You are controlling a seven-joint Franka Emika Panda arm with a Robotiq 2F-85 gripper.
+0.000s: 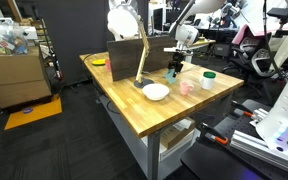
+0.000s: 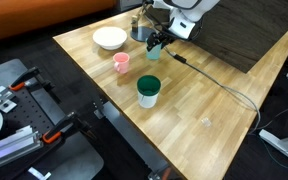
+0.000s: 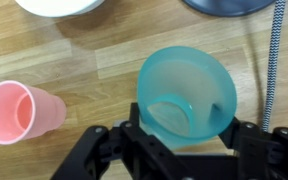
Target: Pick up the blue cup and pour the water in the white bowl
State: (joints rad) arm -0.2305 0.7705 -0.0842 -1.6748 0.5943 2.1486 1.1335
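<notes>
The pincer [image 3: 184, 130] is closed on the small teal-blue plastic tumbler, the blue cup [image 3: 187, 92]. In the wrist view its black fingers [image 3: 134, 135] lie against the cup's wall on both sides, and the cup's mouth faces up. Whether the cup's foot touches the wooden bench [image 2: 199, 110] cannot be told.

In an exterior view the blue cup [image 2: 153, 53] sits just under the pincer [image 2: 159, 42], near the shallow round white bowl [image 2: 109, 38], with the pink plastic cup [image 2: 121, 62] between and a little forward. A grey lamp base [image 3: 229, 5] and a braided cable [image 3: 274, 60] lie close beside the cup. The bowl stands toward a bench corner. The white cup with green top [image 2: 148, 92] stands apart toward the near edge, and past it the wood lies bare.
</notes>
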